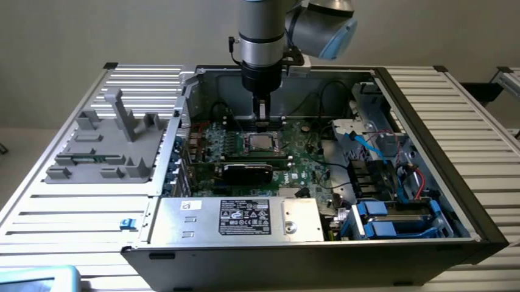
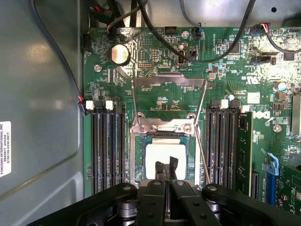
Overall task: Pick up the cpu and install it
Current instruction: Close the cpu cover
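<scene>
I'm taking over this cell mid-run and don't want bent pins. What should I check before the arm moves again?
1. The cpu lies inside the socket frame: ok.
2. The load plate stands open, off the cpu: ok.
3. The gripper is lined up over the cpu: ok.
4. The cpu is seated flat: cannot tell.
5. The gripper is touching the cpu or apart from it: apart.
6. The black cable is away from the socket frame: ok.
</scene>
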